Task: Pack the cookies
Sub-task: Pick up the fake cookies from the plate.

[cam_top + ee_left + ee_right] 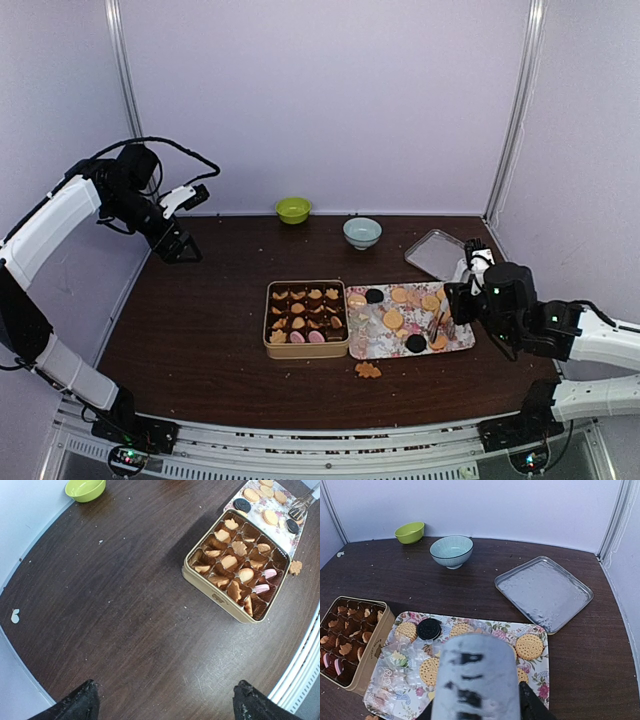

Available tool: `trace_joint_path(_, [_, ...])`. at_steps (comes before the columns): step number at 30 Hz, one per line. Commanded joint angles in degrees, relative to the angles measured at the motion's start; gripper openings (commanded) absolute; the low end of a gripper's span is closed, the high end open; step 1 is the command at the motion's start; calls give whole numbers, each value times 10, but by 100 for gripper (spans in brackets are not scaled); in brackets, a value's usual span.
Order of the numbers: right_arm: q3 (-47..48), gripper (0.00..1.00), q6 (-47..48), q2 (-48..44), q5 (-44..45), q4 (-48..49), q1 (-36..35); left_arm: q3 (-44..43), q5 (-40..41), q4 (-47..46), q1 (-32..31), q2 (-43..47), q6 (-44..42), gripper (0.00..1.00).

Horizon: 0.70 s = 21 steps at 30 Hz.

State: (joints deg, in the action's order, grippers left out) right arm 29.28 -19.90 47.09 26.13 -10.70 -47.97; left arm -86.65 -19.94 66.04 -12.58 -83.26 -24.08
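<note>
- Two arms at the near edge of the table (210, 330). The left gripper (164, 706) hangs high and well off to the left, jaws spread wide with nothing between them. The right gripper (458, 300) reaches over the tray and, as far as I can make out from here, is closed on a pair of metal tongs (438, 322).
- One floral tray (375, 345), right of centre, carrying the loose stock.
- One tan tin (306, 350), touching the tray's left edge. It is divided into plastic compartments; most hold a biscuit, and a few look unfilled.
- One silver tray (437, 252), behind the floral one and touching its corner.
- Two bowls near the back wall: a blue bowl (362, 232) and a green bowl (293, 209).
- The cookies (529, 646): round tan ones and a couple of dark ones on the floral tray, with shaped tan and pink ones in the tin.
- One stray cookie (368, 370) on the bare table, just in front of the tray.
- Step in hand, by my reckoning: transfer from tray to tin, well along but not finished.
- The next move calls for nipping a single biscuit by its edges without cracking it, carrying it left, and setting it into a free compartment. The stray will also want collecting.
</note>
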Motion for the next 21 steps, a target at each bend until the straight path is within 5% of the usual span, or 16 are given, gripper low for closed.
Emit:
trace_joint_path(1, [-12,39,-14,-8,-21,-3,0,-10,-8,-6,4,0,2,96])
trace_joint_path(21, [60,0,13,-23,-23,-16,-1,-5,-5,-6,4,3,2,96])
